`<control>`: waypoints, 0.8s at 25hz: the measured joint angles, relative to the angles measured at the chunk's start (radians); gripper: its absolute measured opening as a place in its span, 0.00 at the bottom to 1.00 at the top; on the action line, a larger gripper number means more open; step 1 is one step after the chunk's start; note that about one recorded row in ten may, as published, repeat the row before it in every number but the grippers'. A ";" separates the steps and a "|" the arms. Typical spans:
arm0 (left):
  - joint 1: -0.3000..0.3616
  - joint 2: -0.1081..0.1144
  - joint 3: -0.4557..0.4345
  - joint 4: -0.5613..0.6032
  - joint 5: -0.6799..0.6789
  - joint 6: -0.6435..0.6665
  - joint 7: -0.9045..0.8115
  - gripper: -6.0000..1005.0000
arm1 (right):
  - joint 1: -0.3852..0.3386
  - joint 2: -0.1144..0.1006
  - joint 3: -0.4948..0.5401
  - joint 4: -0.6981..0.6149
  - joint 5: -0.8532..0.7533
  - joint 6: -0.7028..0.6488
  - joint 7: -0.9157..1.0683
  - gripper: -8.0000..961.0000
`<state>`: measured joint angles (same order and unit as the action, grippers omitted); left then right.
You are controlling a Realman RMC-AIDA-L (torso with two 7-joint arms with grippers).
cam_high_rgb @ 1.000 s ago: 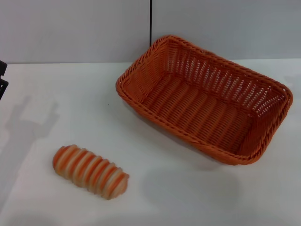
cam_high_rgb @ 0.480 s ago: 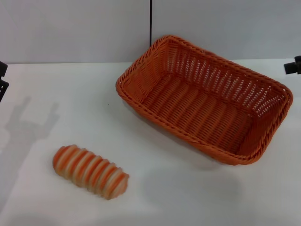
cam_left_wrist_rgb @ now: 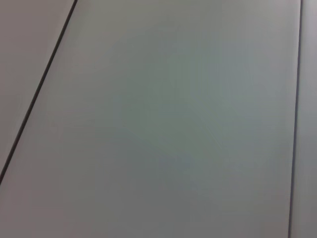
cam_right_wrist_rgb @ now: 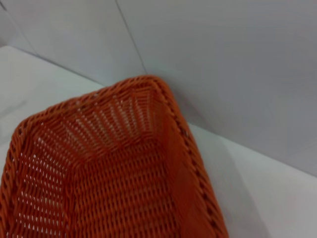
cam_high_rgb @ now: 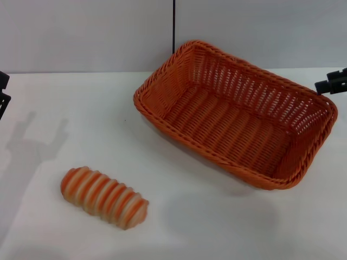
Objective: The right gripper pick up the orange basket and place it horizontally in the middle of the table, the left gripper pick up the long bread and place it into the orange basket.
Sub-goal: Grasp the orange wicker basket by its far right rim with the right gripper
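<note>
Basket: orange basket sits on the table, right of centre toward the far side, empty, long axis running diagonally from far-left to near-right.
Right gripper: right gripper pokes in at the right edge, just beside the basket's far-right corner, so the basket lies to its left and nearer. Honestly can't tell if the fingers are apart or together.
Bread: long bread lies near-left, well apart from the basket.
Left gripper: left gripper parked at the far-left edge, fingers open.
Views: right wrist view shows the basket's rim and corner close up; left wrist view shows only wall.

An orange woven basket, an orange-and-cream striped bread, a white table.
</note>
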<state>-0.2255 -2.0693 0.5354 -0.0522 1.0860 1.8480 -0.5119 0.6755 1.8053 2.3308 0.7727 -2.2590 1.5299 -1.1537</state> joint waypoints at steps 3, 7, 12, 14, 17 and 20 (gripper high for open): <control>0.004 0.000 0.000 0.000 0.000 0.001 0.000 0.83 | 0.006 0.002 -0.027 -0.024 0.000 -0.027 -0.004 0.59; 0.009 0.001 0.000 0.000 0.000 0.003 0.000 0.83 | 0.008 0.009 -0.035 -0.038 0.000 -0.053 -0.013 0.59; 0.011 0.001 0.000 0.000 0.000 0.006 0.000 0.83 | 0.010 0.023 -0.036 -0.042 0.001 -0.062 -0.027 0.59; 0.011 0.002 0.000 0.000 0.000 0.006 0.000 0.83 | 0.012 0.027 -0.036 -0.050 0.002 -0.063 -0.034 0.59; 0.011 0.002 0.000 0.000 0.000 0.006 0.000 0.83 | 0.017 0.029 -0.036 -0.080 0.001 -0.070 -0.045 0.59; 0.011 0.002 0.000 0.000 0.000 0.007 0.000 0.83 | 0.019 0.031 -0.037 -0.102 0.001 -0.082 -0.056 0.59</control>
<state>-0.2147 -2.0677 0.5354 -0.0522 1.0860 1.8547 -0.5124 0.6946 1.8366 2.2937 0.6711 -2.2582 1.4483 -1.2100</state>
